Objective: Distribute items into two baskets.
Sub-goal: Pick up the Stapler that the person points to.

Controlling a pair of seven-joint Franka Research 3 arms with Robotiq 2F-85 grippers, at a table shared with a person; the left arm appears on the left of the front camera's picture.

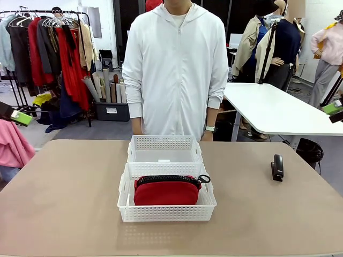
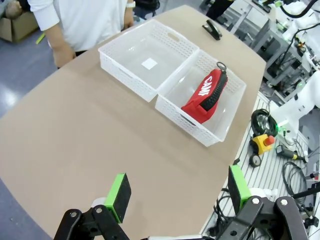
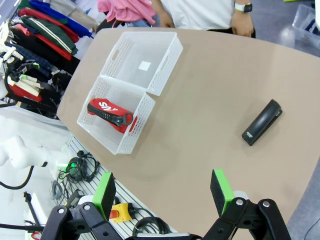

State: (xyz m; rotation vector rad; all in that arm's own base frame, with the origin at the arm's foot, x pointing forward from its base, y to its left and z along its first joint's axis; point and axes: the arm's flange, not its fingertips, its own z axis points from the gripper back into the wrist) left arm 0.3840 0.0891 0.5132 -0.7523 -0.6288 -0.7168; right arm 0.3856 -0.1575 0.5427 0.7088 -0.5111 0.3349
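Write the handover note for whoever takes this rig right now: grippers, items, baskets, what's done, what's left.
Grippers: the left gripper and the right gripper are both open, hold nothing and hang above the table.
Things: the red pouch lies in the near basket. The far basket holds no item. The black stapler lies on the table, to the robot's right of the baskets.
Done: pouch placed.
Left: the stapler, probably into the far basket.

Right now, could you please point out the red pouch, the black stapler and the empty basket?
red pouch [image 1: 166,195], front view, its fabric side.
black stapler [image 3: 262,122], right wrist view, middle of its top.
empty basket [image 2: 131,52], left wrist view, bare floor.
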